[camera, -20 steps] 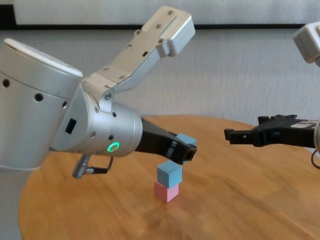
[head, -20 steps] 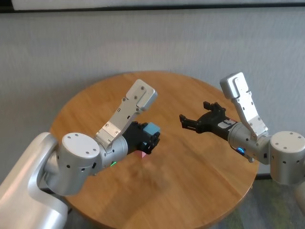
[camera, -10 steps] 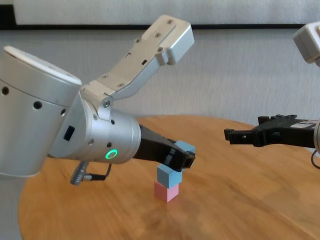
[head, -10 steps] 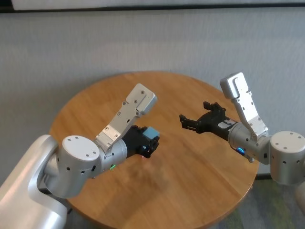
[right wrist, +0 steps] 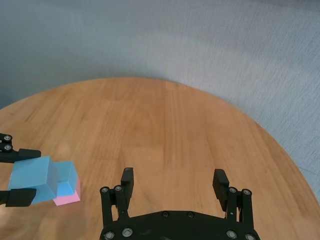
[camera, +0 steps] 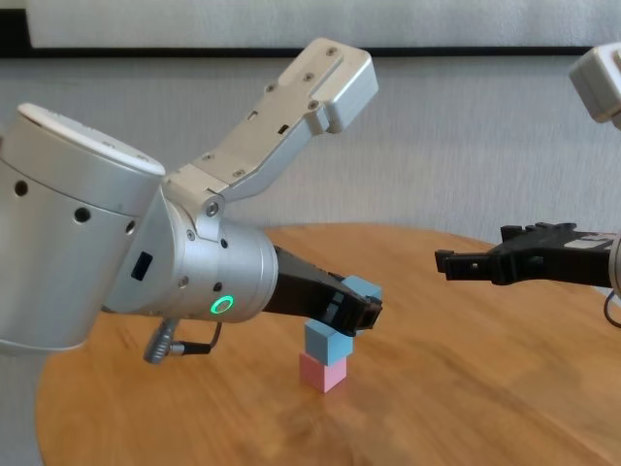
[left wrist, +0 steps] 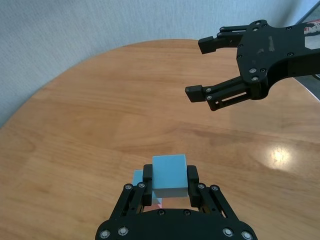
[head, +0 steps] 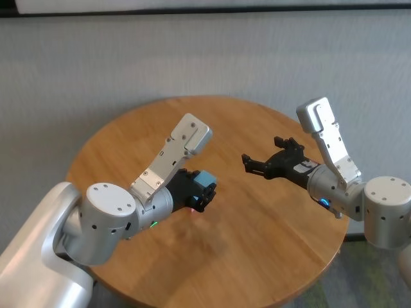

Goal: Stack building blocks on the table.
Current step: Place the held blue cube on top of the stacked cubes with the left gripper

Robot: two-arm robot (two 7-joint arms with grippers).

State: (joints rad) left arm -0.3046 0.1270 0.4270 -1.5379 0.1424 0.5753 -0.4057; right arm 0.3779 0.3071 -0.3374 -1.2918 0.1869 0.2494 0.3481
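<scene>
A pale pink block (camera: 321, 373) sits on the wooden table (camera: 466, 388) with a light blue block (camera: 327, 342) stacked on it. My left gripper (camera: 364, 309) is shut on the second light blue block (camera: 361, 288). It holds this block just above the stack, a little off to one side; the left wrist view shows it between the fingers (left wrist: 169, 176), with the stacked blue block (left wrist: 137, 177) below. My right gripper (head: 247, 162) is open and empty, held above the table's right part, apart from the stack.
The round table's far edge (right wrist: 165, 82) and its right edge (head: 334, 256) are near the right arm. A grey wall (head: 205, 58) stands behind the table. Bare wood (head: 244, 244) lies in front of the stack.
My left gripper has lowered the blue block slightly toward the stack. The right arm has not moved.
</scene>
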